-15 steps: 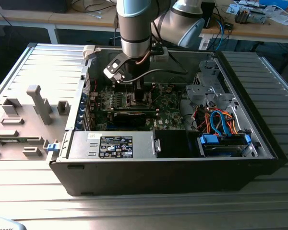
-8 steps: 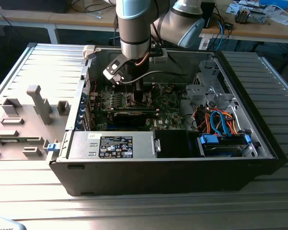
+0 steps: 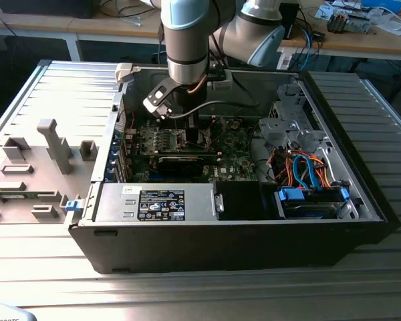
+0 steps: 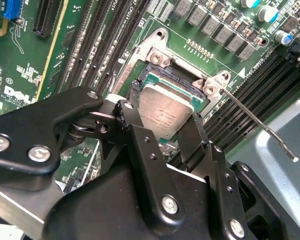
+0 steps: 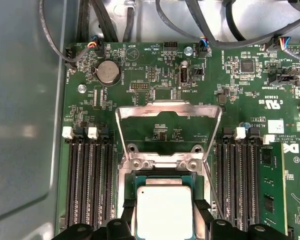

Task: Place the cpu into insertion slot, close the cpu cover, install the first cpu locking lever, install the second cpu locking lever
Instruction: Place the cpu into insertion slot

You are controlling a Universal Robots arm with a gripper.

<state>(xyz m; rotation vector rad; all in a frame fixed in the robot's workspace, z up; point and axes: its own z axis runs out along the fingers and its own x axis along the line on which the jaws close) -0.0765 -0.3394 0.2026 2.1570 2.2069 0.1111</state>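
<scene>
Reaching down into the open case point(image 3: 254, 247), the gripper point(image 3: 187, 134) hangs over the board point(image 3: 234, 144) in the exterior view. In both wrist views its fingers point(image 4: 132, 102) press on two opposite edges of the cpu point(image 4: 162, 110), so the gripper point(image 4: 165, 114) is clamped on it.

The cpu point(image 5: 165, 215) lies square over the slot point(image 5: 140, 179), with the slot's rim point(image 4: 175, 82) showing as a narrow band along the cpu's free edges. Whether it is fully seated I cannot tell.

In the first wrist view the cover point(image 5: 167, 105) is swung open and stands back from the slot on its hinge side, leaving the room above the cpu free. In the second wrist view a thin lever point(image 4: 260, 127) juts out from one corner of the slot's metal frame, unlatched, and runs over the memory slots point(image 4: 250, 95) toward the case wall.

Rows of memory slots point(image 5: 90, 185) run close along both sides of the slot, just beside the fingers point(image 5: 129, 205), so there is little room on either side. In the exterior view, cables point(image 3: 301, 167) bunch toward the exterior view's right, well apart from the gripper.
</scene>
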